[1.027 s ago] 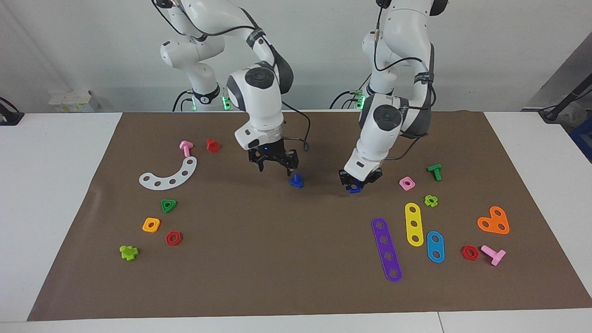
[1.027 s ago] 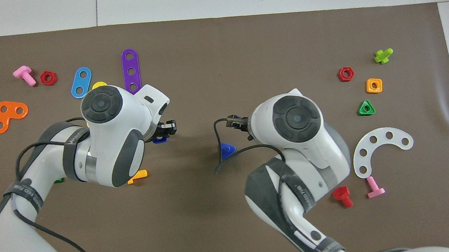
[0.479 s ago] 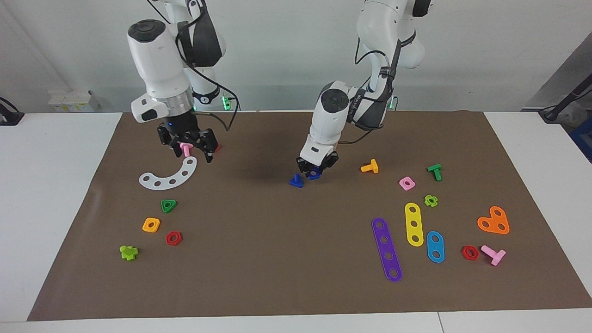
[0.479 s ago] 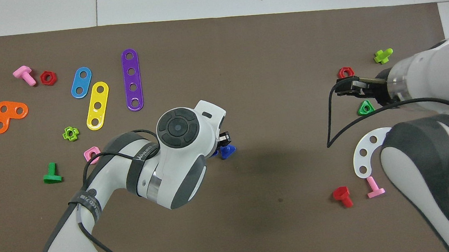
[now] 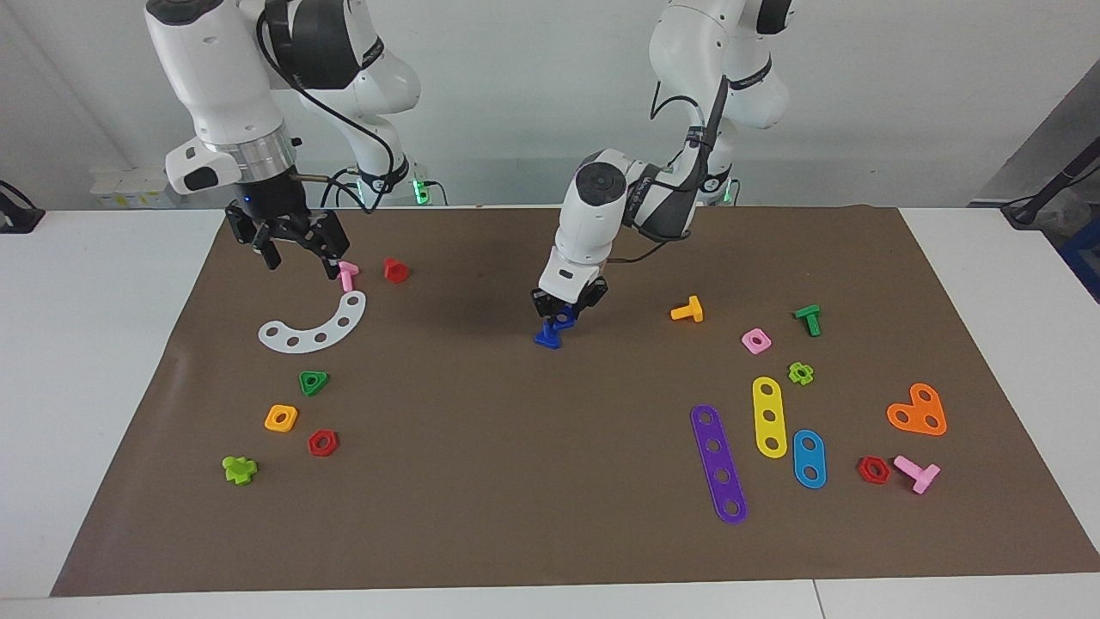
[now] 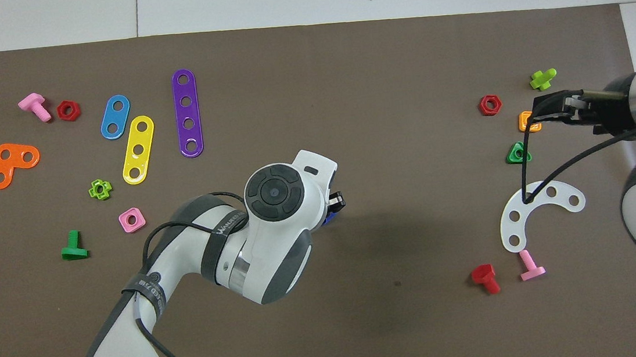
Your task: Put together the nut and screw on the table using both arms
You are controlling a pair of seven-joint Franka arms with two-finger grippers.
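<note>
The left arm bent down over the middle of the brown mat (image 5: 481,481), its left gripper (image 5: 563,316) pointing downward and clamped on the blue nut (image 5: 565,315), held directly above and apparently touching the blue screw (image 5: 547,336), which stood on the mat. The right arm stood raised at its own end of the table (image 5: 94,361), wrist vertical. The right gripper (image 5: 301,258) hung with fingers spread and empty, high above the mat and over the white curved strip (image 5: 316,327).
</note>
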